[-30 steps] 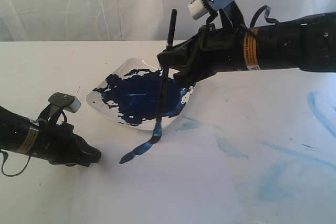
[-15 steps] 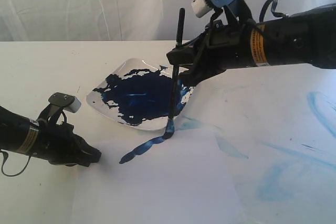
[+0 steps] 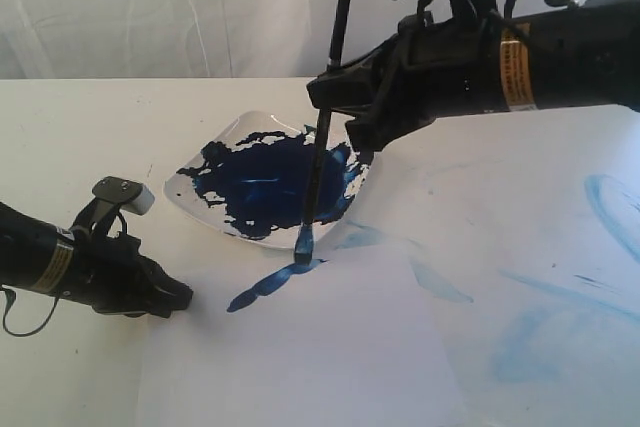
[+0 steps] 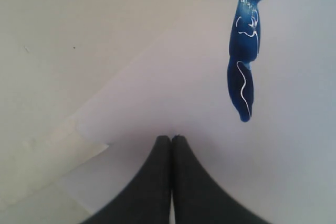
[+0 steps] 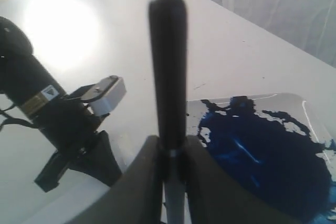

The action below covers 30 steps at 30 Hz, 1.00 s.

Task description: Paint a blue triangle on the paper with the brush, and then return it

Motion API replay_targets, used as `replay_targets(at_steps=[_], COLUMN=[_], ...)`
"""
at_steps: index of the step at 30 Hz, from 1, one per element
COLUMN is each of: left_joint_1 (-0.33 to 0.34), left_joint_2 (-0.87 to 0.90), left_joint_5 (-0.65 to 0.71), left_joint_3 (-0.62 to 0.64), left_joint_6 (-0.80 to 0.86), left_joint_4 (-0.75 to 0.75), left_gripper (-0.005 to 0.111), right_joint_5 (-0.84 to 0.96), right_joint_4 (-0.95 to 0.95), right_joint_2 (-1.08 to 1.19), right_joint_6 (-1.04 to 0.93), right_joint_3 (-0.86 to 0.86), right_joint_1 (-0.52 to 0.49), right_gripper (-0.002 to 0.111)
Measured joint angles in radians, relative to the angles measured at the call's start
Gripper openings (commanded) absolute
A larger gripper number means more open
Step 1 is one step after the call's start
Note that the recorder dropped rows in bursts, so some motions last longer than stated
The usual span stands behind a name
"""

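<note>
My right gripper [image 3: 323, 115] [image 5: 172, 150] is shut on the brush [image 3: 318, 167] [image 5: 168, 66], holding its black handle nearly upright. The blue bristle tip [image 3: 303, 245] hangs at the near edge of the white dish [image 3: 180, 187], just over the upper end of a wavy dark-blue stroke [image 3: 270, 285] [image 4: 244, 61] on the paper [image 3: 330, 357] [image 4: 184, 77]. No blue triangle shows, only this one stroke. My left gripper [image 3: 183, 297] [image 4: 171, 137] is shut and empty, its tips down on the paper's left edge, short of the stroke's lower end.
A dark blue paint pool [image 3: 270, 182] [image 5: 262, 156] fills most of the dish. Faint pale-blue smears [image 3: 520, 347] mark the table on the right. A white curtain hangs behind the table.
The stroke has grown up and to the right towards the dish. My right gripper has risen and the brush tip has swung back left, lifting slightly. The left arm has not moved.
</note>
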Motion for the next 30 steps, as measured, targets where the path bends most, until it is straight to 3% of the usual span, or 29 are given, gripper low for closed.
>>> replay_targets(at_steps=[10, 14, 19, 22, 30], left_joint_1=[0.0, 0.0, 0.0, 0.0, 0.0], left_joint_2=[0.0, 0.002, 0.004, 0.004, 0.004], left_joint_5=[0.0, -0.004, -0.008, -0.009, -0.01], left_joint_3=[0.0, 0.0, 0.0, 0.0, 0.0], left_joint_6=[0.0, 0.0, 0.0, 0.0, 0.0], left_joint_4=[0.0, 0.0, 0.0, 0.0, 0.0], left_gripper=[0.0, 0.0, 0.0, 0.0, 0.0], right_joint_5=[-0.128, 0.02, 0.516, 0.732, 0.783], right_joint_4=[-0.058, -0.065, -0.068, -0.066, -0.054], right_joint_2=[-0.045, -0.047, -0.047, -0.047, -0.018], right_joint_6=[0.139, 0.201, 0.319, 0.372, 0.545], right_joint_3=[0.0, 0.0, 0.025, 0.045, 0.051], right_joint_1=[0.029, 0.122, 0.366, 0.46, 0.48], right_gripper=[0.0, 0.0, 0.0, 0.0, 0.0])
